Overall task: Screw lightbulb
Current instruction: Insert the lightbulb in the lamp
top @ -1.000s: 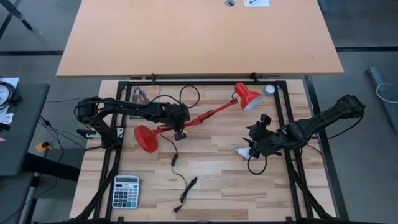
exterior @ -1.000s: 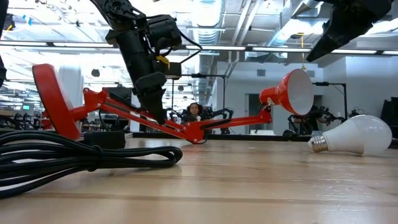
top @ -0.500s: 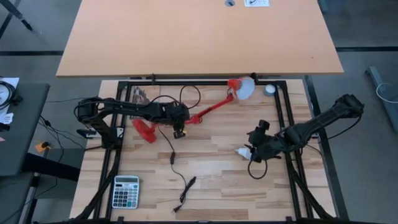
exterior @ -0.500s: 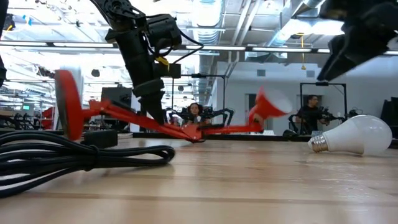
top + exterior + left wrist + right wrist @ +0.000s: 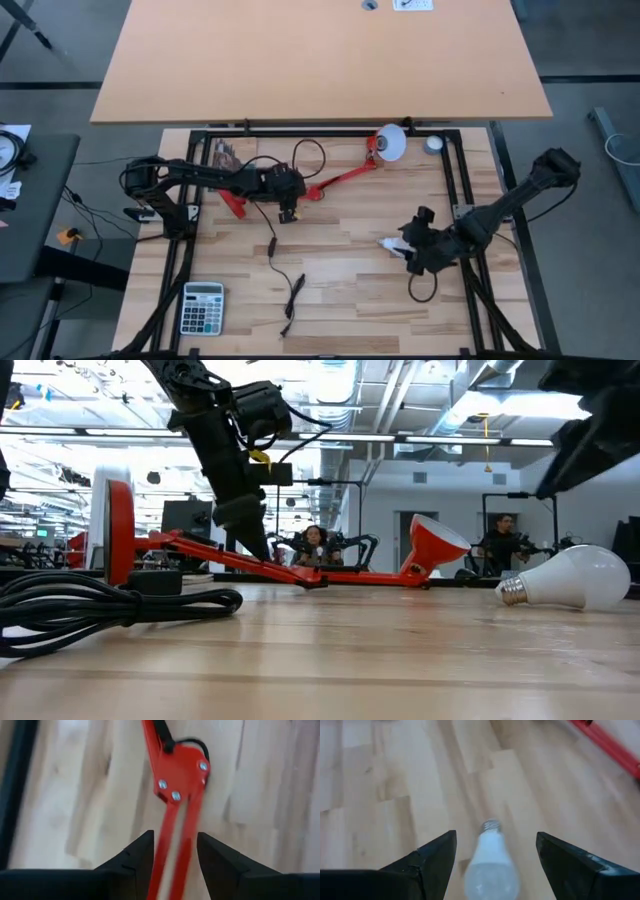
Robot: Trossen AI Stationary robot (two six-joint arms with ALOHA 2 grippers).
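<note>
At 4 o'clock on the counter (image 5: 330,290), the lightbulb (image 5: 492,855) is straddled by the spread right hand (image 5: 492,857), so closing is judged next, while the lamp arm (image 5: 175,837) is straddled by the left hand (image 5: 174,851).

lightbulb (image 5: 491,857): glass end cut off by frame edge | lamp arm (image 5: 176,840): blurred, runs off frame between claw fingers

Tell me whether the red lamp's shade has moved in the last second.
Yes. In the high view the lamp shade has swung toward the table's far rail, next to the small grey disc, which stayed put, while the left gripper straddles the lamp arm.
</note>
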